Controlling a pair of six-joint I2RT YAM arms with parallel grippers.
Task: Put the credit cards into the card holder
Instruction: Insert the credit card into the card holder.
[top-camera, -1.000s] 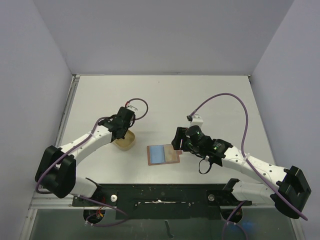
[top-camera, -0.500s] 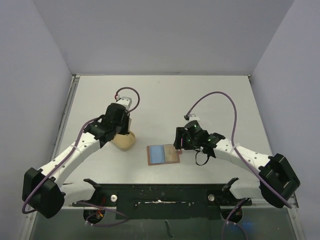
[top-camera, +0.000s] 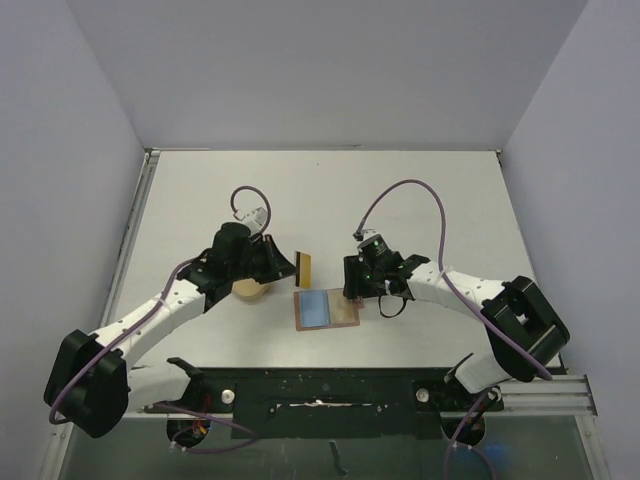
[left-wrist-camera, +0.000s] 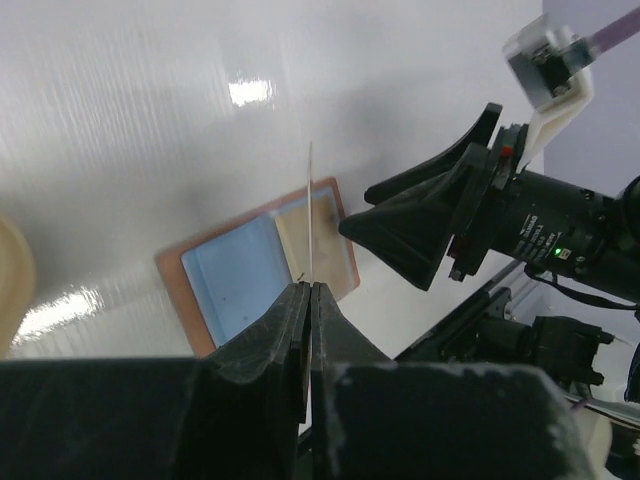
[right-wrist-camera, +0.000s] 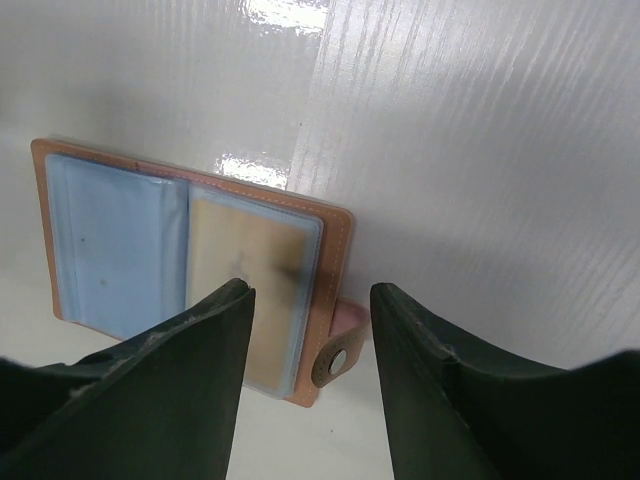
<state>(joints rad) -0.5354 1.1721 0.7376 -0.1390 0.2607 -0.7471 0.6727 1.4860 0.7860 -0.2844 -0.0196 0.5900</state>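
The card holder (top-camera: 325, 308) lies open on the table, reddish-brown, with clear sleeves. A light blue card (top-camera: 314, 307) sits in its left sleeve; the right sleeve (right-wrist-camera: 245, 290) looks tan. My left gripper (top-camera: 291, 268) is shut on a gold/tan card (top-camera: 305, 268), held upright just above the holder's far left corner. In the left wrist view the card (left-wrist-camera: 311, 210) is edge-on above the gripper (left-wrist-camera: 311, 290), over the holder (left-wrist-camera: 235, 275). My right gripper (top-camera: 356, 287) is open and empty. In its wrist view the gripper (right-wrist-camera: 310, 292) straddles the holder's (right-wrist-camera: 330, 260) right edge and snap tab (right-wrist-camera: 335, 365).
A larger pale tan case (top-camera: 250, 288) lies left of the holder, under my left arm; it also shows at the left edge of the left wrist view (left-wrist-camera: 10, 280). Grey walls enclose the table. A black rail (top-camera: 320, 385) runs along the near edge.
My left gripper has moved from over the pale tan case rightward, now holding the gold card beside the holder. My right gripper has moved down toward the holder's tab edge.
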